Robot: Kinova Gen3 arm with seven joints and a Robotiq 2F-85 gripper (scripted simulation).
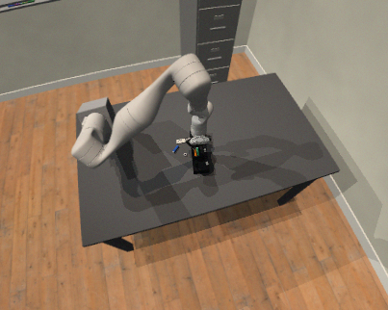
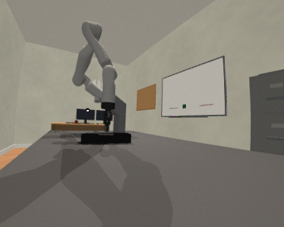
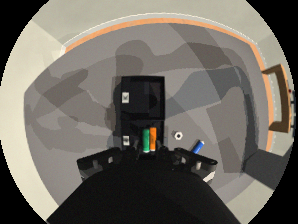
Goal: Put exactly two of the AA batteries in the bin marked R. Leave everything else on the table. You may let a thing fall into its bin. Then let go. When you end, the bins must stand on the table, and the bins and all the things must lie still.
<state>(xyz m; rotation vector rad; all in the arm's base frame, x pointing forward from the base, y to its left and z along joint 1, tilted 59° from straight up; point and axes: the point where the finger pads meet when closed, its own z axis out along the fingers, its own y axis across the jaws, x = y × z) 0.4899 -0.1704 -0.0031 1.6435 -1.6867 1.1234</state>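
Three black bins (image 1: pixel 201 161) stand end to end on the dark table, and each has a small white label I cannot read. In the wrist view a green battery (image 3: pixel 144 141) and an orange battery (image 3: pixel 153 139) lie side by side in the middle bin (image 3: pixel 143 137). The far bin (image 3: pixel 141 99) looks empty. My gripper (image 3: pixel 147 145) hangs right above the middle bin with its fingers apart and nothing between them. It also shows in the top view (image 1: pixel 199 142) and the exterior view (image 2: pixel 107 127). A blue battery (image 1: pixel 175 150) lies on the table left of the bins.
A small white ring (image 3: pixel 177 135) lies on the table between the bins and the blue battery (image 3: pixel 197 145). A small pale thing (image 1: pixel 181 141) lies near the arm's wrist. The arm's base stands at the table's left edge.
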